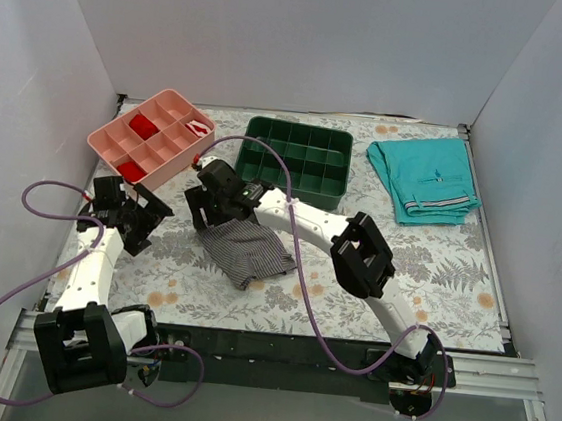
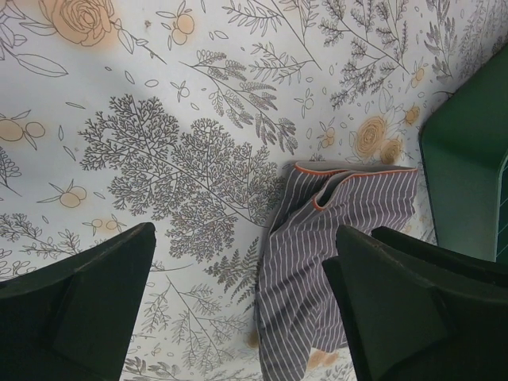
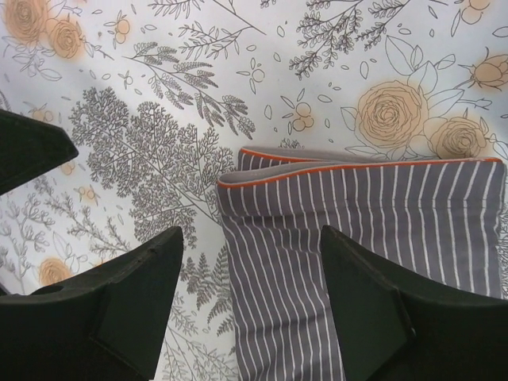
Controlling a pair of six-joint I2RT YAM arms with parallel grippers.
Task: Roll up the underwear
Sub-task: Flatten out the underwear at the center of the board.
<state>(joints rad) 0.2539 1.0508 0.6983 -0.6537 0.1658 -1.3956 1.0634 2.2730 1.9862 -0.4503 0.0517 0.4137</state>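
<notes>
The underwear (image 1: 248,251) lies crumpled on the floral mat near the middle: grey cloth with thin white stripes and an orange-edged waistband (image 3: 317,171). My right gripper (image 1: 213,203) hangs over its far left corner. In the right wrist view the right gripper (image 3: 252,235) is open, its jaws straddling the left edge of the underwear (image 3: 381,238) just below the waistband, without pinching the cloth. My left gripper (image 1: 137,218) is to the left of the garment. It is wide open over the mat (image 2: 246,230), with the underwear (image 2: 309,270) beside its right finger.
A pink divided tray (image 1: 103,137) with red items stands at the back left. A dark green divided bin (image 1: 300,125) stands behind the underwear. Folded teal shorts (image 1: 425,180) lie at the back right. White walls close in three sides.
</notes>
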